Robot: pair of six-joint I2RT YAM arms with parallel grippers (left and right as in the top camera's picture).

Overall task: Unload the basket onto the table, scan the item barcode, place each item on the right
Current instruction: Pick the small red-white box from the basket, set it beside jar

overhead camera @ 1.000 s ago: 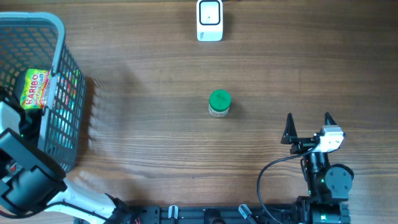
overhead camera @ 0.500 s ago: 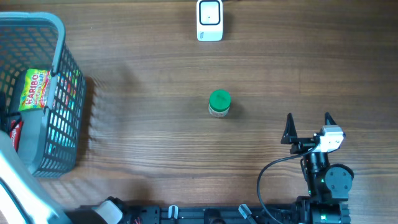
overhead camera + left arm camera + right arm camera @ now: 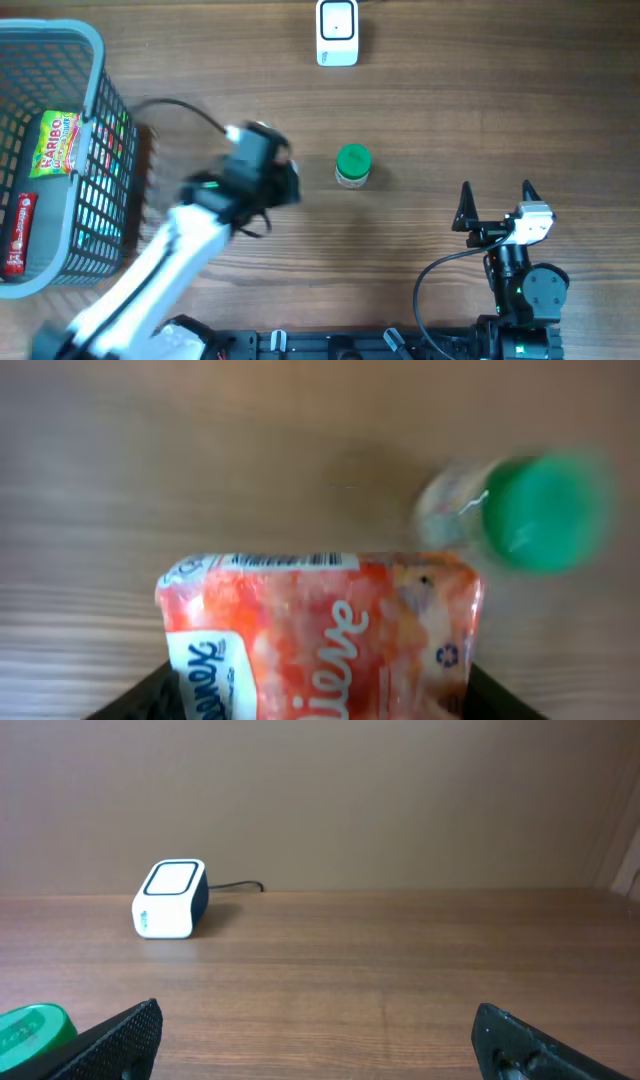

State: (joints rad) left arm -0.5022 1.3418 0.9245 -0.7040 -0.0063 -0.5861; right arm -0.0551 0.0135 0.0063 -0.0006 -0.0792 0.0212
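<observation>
Wooden table (image 3: 450,110) fills the overhead view, with a grey plastic basket (image 3: 100,60) standing at its left edge. The white left arm (image 3: 170,250) reaches up from the lower left towards the middle, blurred. Its left gripper (image 3: 285,185) ends near the jar, just to the jar's left.

In the left wrist view the dark fingers (image 3: 135,700) are clamped on a red-and-orange packet (image 3: 320,635), one at each lower corner. The packet sticks out past the fingertips above the tabletop, and a white strip with fine dark lines runs along its far edge.

The right gripper (image 3: 497,200) sits at the lower right, jaws wide apart with nothing between them, well away from the packet.

A white scanner (image 3: 337,32) stands at the far edge of the table, its cable leading off behind it.

A bag of sweets (image 3: 55,145) and a slim red item (image 3: 20,235) lie in the basket.

The green-lidded jar (image 3: 352,166) stands upright near the centre, just beyond the packet's far right corner.
</observation>
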